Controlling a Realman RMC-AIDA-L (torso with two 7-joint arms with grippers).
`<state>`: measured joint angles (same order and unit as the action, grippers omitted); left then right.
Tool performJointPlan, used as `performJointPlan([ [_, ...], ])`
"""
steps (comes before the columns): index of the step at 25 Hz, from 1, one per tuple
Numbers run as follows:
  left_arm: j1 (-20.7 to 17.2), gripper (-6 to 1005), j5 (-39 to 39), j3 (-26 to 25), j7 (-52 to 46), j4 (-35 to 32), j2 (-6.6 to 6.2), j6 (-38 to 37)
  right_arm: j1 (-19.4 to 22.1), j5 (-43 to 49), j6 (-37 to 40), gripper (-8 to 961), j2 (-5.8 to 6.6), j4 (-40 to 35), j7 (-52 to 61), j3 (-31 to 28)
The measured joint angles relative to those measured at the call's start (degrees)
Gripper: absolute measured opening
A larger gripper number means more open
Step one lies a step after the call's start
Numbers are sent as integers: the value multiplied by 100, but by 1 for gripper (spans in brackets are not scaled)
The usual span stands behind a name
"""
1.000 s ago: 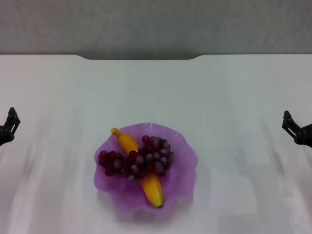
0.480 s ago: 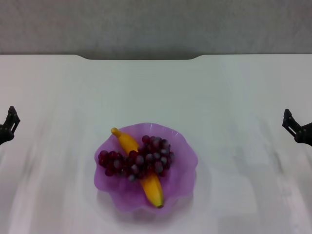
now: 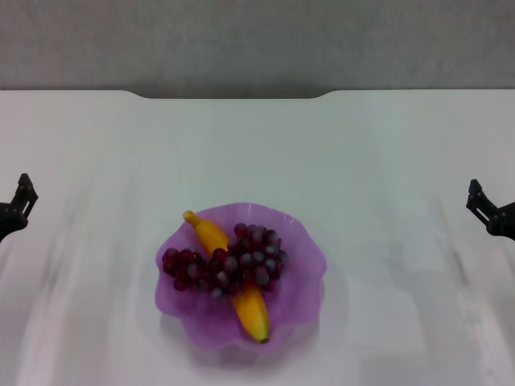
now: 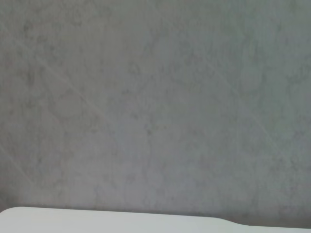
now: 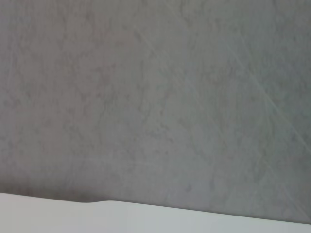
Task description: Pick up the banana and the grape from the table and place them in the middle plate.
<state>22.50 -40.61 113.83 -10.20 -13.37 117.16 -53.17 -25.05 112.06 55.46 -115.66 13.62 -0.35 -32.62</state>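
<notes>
The purple scalloped middle plate [image 3: 302, 241] sits on the white table [image 3: 257, 145] near the front centre. A yellow banana [image 3: 249, 310] lies diagonally inside it. The dark red grape bunch [image 3: 229, 264] rests across the banana's middle, also in the plate. My left gripper [image 3: 18, 207] is at the far left edge of the head view, well away from the plate. My right gripper [image 3: 487, 211] is at the far right edge, equally far off. Neither holds anything that I can see. Both wrist views show only grey wall and a strip of table edge.
The table's far edge has a shallow notch [image 3: 233, 96] against a grey wall [image 3: 257, 40]. The left wrist view shows the table edge [image 4: 97, 221] under the wall, as does the right wrist view's table edge [image 5: 146, 216].
The left gripper has shifted slightly inward at the left edge. The right gripper, the plate and the fruit stay put.
</notes>
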Motion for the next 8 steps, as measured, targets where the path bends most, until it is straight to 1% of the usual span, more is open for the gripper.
performJointPlan([
  [8,0,757,0,5,0,1,0,11,-8,0,-15,907,3,0,1,-58],
])
